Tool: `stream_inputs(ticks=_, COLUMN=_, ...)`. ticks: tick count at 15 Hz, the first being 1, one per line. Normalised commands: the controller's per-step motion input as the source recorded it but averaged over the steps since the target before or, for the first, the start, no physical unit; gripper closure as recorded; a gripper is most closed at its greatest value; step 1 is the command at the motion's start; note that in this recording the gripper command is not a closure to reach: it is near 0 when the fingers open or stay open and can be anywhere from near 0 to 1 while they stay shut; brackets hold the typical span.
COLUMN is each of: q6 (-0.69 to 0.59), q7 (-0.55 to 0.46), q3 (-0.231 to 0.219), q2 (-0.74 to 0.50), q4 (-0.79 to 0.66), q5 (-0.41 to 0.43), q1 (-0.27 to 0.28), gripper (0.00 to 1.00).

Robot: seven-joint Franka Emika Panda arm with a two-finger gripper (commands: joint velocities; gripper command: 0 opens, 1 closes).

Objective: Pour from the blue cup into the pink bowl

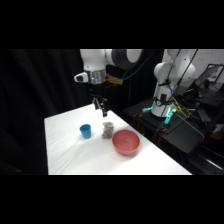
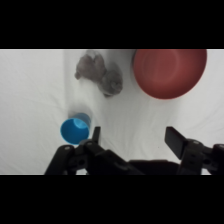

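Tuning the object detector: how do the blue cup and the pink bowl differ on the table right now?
Colour: the blue cup is bright blue, the pink bowl salmon pink. Size: the bowl is several times wider than the cup. Shape: the cup is narrow and slightly tapered, the bowl wide and shallow. Place: in the wrist view the cup sits close to a gripper finger, the bowl farther off. Both stand upright on the white table, ungrasped.

A white table [image 1: 75, 155] stands in a dark room, its top brightly lit against black surroundings. Dark curtains [image 1: 40, 85] hang behind it at the left. To the right sits a dark stand [image 1: 175, 132] crowded with equipment, where a small teal light [image 1: 167, 116] glows among cables.
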Motion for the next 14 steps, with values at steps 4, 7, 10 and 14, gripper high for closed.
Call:
stream_inputs(ticks=4, q6=0.02, q7=-0.02, q3=0.056, q2=0.05, q4=0.10, q5=0.026, q1=-0.045, gripper=0.00)
stream_inputs(ticks=7, q6=0.14, q7=0.04, q3=0.045, q2=0.20, q4=0.28, q5=-0.034, q1=-0.043, gripper=0.00)
stream_inputs(ticks=10, q6=0.39, q7=-0.02, q3=0.017, q2=0.31, q4=0.26, q5=-0.022, q1=-0.077, gripper=0.00)
stream_inputs(ticks=14, q6=0.42, q7=-0.01, q3=0.008, q2=0.29, q4=0.14, q5=-0.027, q1=-0.064, gripper=0.00)
